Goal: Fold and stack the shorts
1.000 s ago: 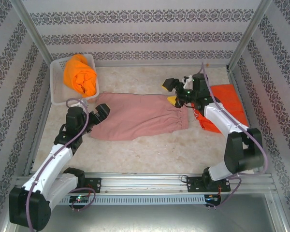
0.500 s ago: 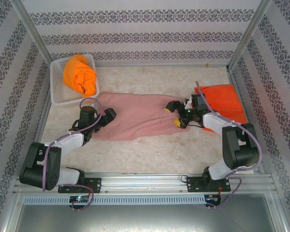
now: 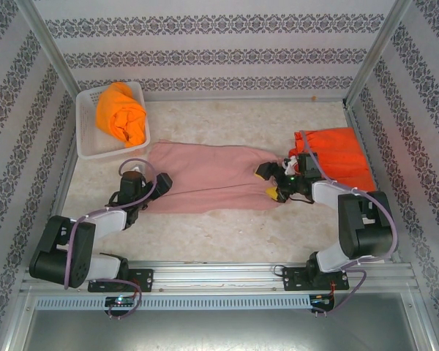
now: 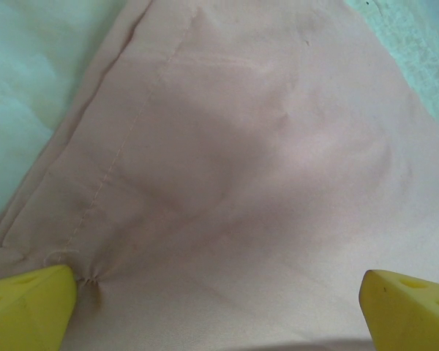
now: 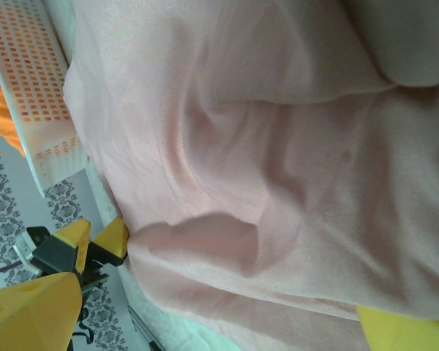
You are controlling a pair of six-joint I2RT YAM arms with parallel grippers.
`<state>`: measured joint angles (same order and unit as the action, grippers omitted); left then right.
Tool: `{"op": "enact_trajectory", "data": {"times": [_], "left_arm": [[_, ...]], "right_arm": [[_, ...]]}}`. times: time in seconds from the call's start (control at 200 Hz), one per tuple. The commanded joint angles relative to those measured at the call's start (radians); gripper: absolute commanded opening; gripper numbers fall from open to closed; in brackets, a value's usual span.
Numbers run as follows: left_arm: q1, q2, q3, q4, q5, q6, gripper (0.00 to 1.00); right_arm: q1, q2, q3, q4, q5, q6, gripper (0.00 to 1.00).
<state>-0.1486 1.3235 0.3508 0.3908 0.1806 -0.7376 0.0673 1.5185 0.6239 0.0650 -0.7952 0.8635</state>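
While the pink shorts [image 3: 212,175] lie flat mid-table, the left gripper [image 3: 159,183] sits wide open at their 9 o'clock end and the right gripper [image 3: 267,182] wide open at 3. The orange shorts [image 3: 121,113] sit in the basket [image 3: 88,150] at 10, the red shorts [image 3: 340,157] at 3.

White mesh basket [image 3: 88,135], far-left on table [image 3: 227,234]

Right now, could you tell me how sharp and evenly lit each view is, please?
Top external: sharp, evenly lit, hardly any shadow. Left wrist: pink shorts slightly soft, a dim shadow mid-frame. Right wrist: soft focus, folds shaded, basket blurred.
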Motion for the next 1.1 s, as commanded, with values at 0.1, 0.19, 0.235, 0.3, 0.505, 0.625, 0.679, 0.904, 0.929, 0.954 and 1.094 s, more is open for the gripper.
{"op": "enact_trajectory", "data": {"times": [0.1,0.19,0.235,0.3,0.505,0.625,0.679,0.904,0.929,0.954,1.094], "left_arm": [[0.06,-0.072,-0.068,-0.148,-0.082,0.037,1.0],[0.06,-0.125,-0.055,-0.18,-0.08,0.059,1.0],[0.06,-0.142,-0.052,-0.186,-0.081,0.069,1.0],[0.06,-0.16,-0.046,-0.197,-0.082,0.08,1.0],[0.06,-0.155,-0.039,-0.204,-0.07,0.086,1.0],[0.06,-0.152,-0.041,-0.201,-0.073,0.086,1.0],[0.06,-0.15,-0.042,-0.201,-0.07,0.085,1.0],[0.06,-0.152,-0.054,-0.204,-0.072,0.08,1.0],[0.06,-0.152,-0.056,-0.202,-0.074,0.079,1.0],[0.061,-0.155,-0.06,-0.201,-0.075,0.078,1.0],[0.061,-0.168,-0.078,-0.205,-0.085,0.073,1.0]], "right_arm": [[-0.012,-0.053,-0.073,-0.106,-0.018,0.007,0.98],[-0.011,-0.115,-0.06,-0.109,-0.058,0.041,0.98],[-0.011,-0.156,-0.046,-0.115,-0.064,0.06,0.98],[-0.011,-0.215,-0.015,-0.131,-0.05,0.07,0.98],[-0.024,-0.231,0.105,-0.164,-0.014,0.074,0.98],[-0.045,-0.148,0.163,-0.169,-0.021,0.043,0.98],[-0.066,-0.1,0.188,-0.171,-0.021,0.033,0.98],[-0.103,0.075,0.294,-0.136,-0.016,0.03,0.98],[-0.104,0.097,0.305,-0.136,-0.013,0.024,0.98],[-0.105,0.12,0.315,-0.14,-0.01,0.016,0.98],[-0.119,0.236,0.313,-0.122,0.008,0.012,0.98]]}}
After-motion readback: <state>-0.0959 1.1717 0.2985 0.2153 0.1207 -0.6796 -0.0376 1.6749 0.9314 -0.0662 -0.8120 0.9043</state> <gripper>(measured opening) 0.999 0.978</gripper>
